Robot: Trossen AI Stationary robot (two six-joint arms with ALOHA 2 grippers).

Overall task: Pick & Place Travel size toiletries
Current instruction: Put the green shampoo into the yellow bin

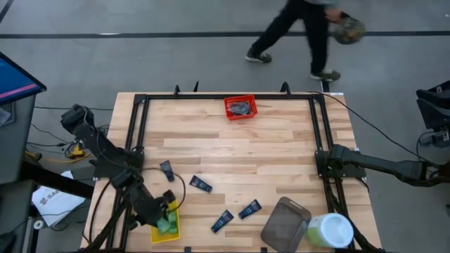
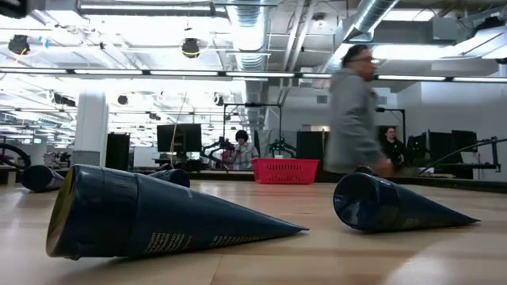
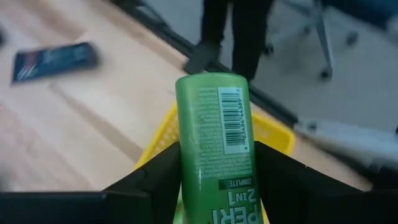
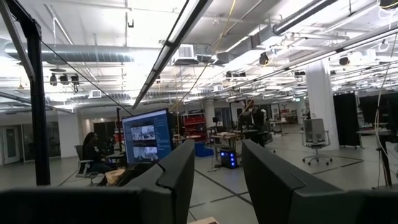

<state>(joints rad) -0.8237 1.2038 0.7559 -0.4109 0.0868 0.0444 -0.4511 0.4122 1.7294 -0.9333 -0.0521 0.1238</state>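
Four dark blue tubes (image 1: 200, 184) lie loose on the worktop (image 1: 232, 154) in the high view, still to be placed; the left gripper (image 1: 166, 208) hangs over the yellow bin (image 1: 171, 230), which holds green already, and dark items sit in the red basket (image 1: 240, 107). Low view: two tubes close by. Left wrist view: gripper clamped on one green bottle (image 3: 216, 134) above the bin. Right wrist view: the right gripper (image 4: 217, 180), fingers apart, empty, waits off the worktop's right edge.

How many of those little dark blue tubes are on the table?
4 show from above: one near the left gripper, one right of it, and two side by side near the front edge. Others may be hidden.
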